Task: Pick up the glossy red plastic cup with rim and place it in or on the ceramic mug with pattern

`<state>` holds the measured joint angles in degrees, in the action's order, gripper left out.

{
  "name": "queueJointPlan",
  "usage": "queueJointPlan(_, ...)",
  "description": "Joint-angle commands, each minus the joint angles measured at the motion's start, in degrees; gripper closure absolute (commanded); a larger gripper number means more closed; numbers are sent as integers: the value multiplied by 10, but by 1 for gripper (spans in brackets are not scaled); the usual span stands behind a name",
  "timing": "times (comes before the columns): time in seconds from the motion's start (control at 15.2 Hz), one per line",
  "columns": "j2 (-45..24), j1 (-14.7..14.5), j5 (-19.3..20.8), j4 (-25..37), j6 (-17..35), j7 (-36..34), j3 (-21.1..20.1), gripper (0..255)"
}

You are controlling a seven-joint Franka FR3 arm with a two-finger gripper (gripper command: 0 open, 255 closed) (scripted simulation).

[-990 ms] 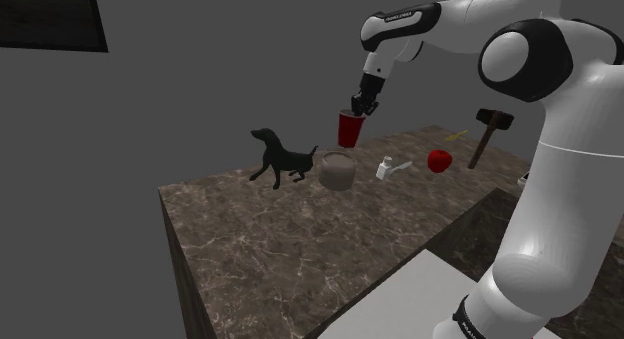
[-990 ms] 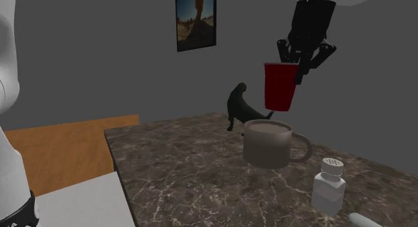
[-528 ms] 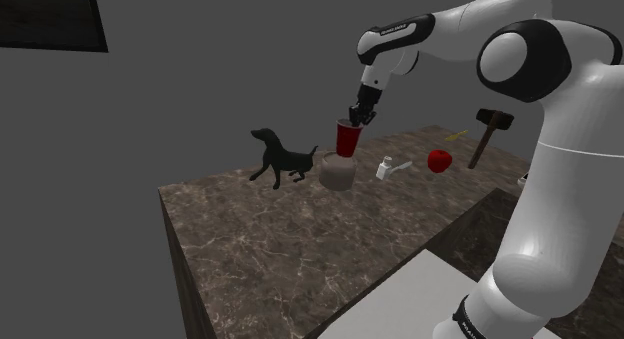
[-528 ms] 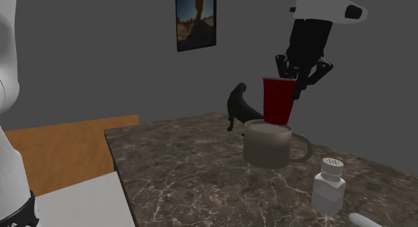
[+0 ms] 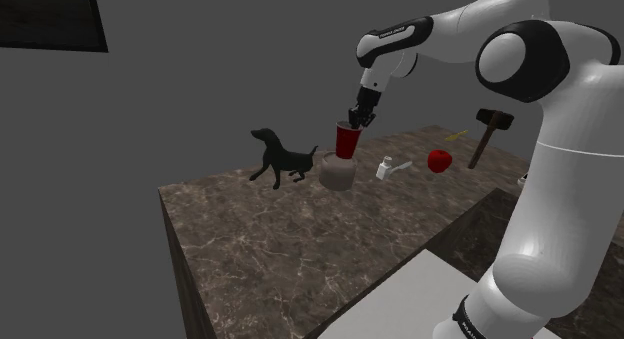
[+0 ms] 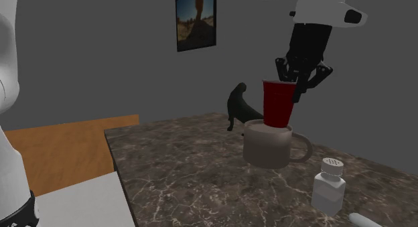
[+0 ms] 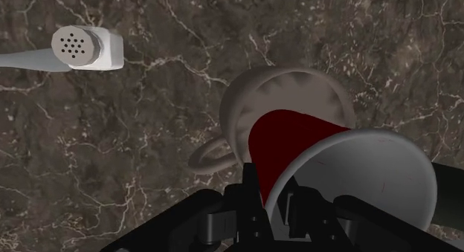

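Dark marbled countertop [image 6: 187, 172] carries the grey mug [image 6: 268, 146]. Overhead, the gripper [image 6: 299, 80] is clamped on the rim of the red cup [image 6: 278, 104], whose base sits at the mug's mouth. Risk: released off-centre, it may catch the lip and topple. The wrist view shows the base's offset within the opening, while the second exterior view shows its depth.
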<state>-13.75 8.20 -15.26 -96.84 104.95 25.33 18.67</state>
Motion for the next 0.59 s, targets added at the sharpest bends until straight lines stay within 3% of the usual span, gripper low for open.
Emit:
queueJointPlan(0.0, 0, 0, 0, 0, 0, 0, 0, 0)
queueJointPlan(0.33, 0, 0, 0, 0, 0, 0, 0, 0)
queueJointPlan(0.53, 1, 7, 4, 55, -56, -4, 4, 0)
